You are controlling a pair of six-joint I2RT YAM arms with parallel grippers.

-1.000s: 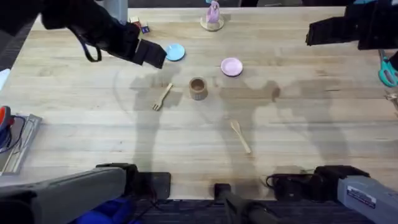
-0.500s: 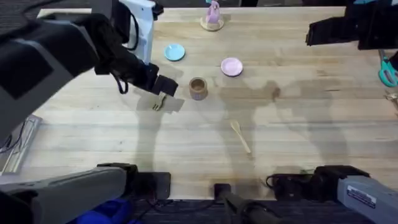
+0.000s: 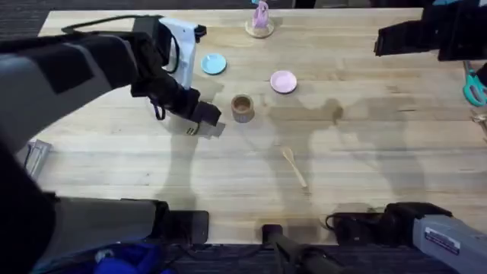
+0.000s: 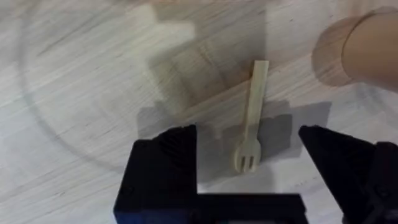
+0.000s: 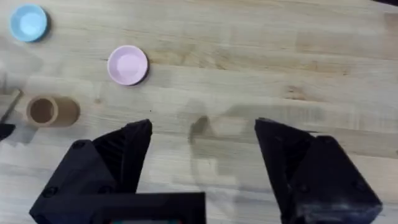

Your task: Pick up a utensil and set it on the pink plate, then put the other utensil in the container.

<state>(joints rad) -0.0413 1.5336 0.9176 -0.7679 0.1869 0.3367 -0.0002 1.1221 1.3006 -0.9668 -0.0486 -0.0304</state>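
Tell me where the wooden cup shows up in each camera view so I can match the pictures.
Overhead: the wooden cup stands mid-table, just right of the left gripper.
Left wrist: a blurred tan shape at the picture's upper right edge is probably the cup, beyond the fork.
Right wrist: the cup sits at the far left, lying sideways in the picture.
Shared landmark: the pink plate, close by the cup.

Wore matte black, blocky fingers (image 4: 168,168) on both grippers; carried a looped black cable behind the left gripper (image 3: 204,116), beside a white housing.
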